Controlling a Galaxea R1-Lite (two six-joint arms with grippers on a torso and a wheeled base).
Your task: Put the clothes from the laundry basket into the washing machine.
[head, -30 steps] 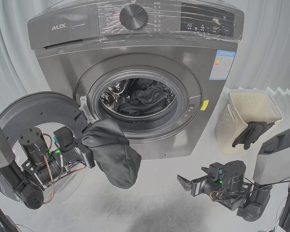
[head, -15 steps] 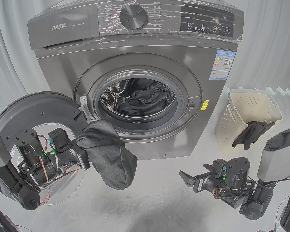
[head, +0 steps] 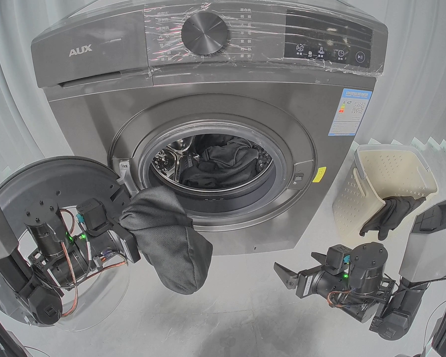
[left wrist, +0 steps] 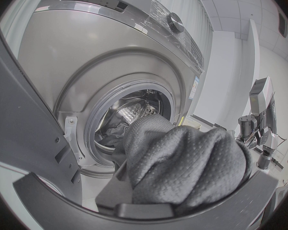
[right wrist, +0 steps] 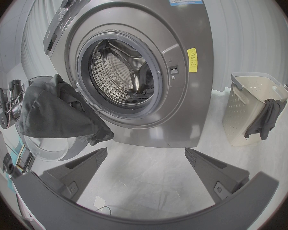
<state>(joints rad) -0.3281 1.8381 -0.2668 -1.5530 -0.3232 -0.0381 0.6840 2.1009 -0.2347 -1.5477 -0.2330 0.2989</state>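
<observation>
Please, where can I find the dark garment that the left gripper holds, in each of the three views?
Head view: the dark garment hangs from the left gripper, below the drum opening, toward its hinge side.
Left wrist view: the dark garment bulges close to the camera, hiding part of the drum opening.
Right wrist view: the dark garment hangs before the open door, beside the drum opening.
Shared landmark: the drum opening.

You have a smooth satin-grey washing machine (head: 84, 120), glossy crinkled film (head: 262, 28) on its panel (head: 327, 43). The garment (head: 176, 246) is matt dimpled cloth, the laundry basket (head: 352, 202) perforated plastic.
</observation>
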